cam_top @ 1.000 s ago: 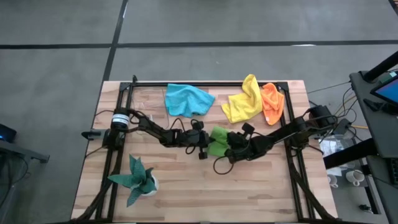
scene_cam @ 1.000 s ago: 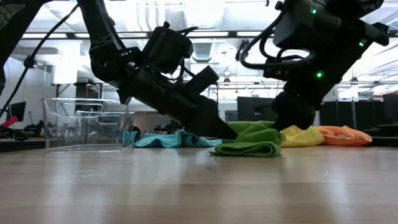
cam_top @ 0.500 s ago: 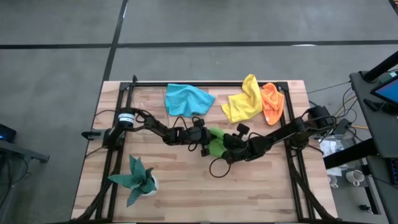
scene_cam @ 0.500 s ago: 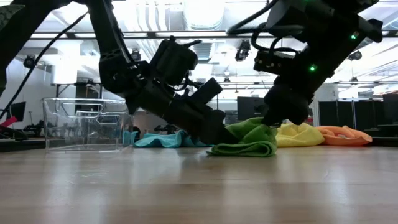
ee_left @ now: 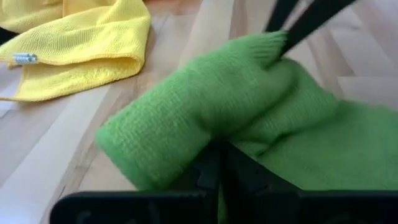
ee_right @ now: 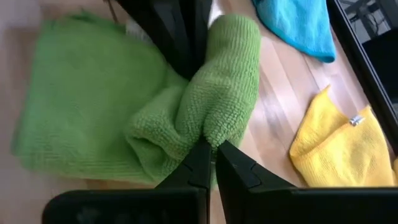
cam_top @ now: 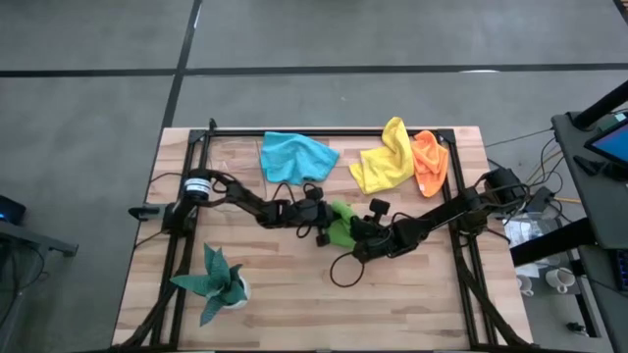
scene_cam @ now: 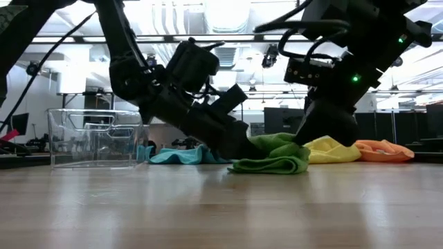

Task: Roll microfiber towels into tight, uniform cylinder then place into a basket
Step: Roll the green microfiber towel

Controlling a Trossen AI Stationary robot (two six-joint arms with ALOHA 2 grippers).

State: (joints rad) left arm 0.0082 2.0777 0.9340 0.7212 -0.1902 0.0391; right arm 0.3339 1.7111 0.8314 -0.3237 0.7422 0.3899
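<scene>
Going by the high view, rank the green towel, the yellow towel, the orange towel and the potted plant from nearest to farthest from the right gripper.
1. green towel, pinched by the right gripper, mid-table
2. yellow towel, at the far edge
3. orange towel, beside the yellow, toward the right edge
4. potted plant, near left corner

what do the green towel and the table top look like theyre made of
Green towel: soft microfibre-type cloth, matte, with a fine looped nubby pile visible close up. Table top: looks like pale wood, in parallel planks with visible seams and grain, with a slight sheen.

No text, label, brand, number or sign can be read anywhere here.
</scene>
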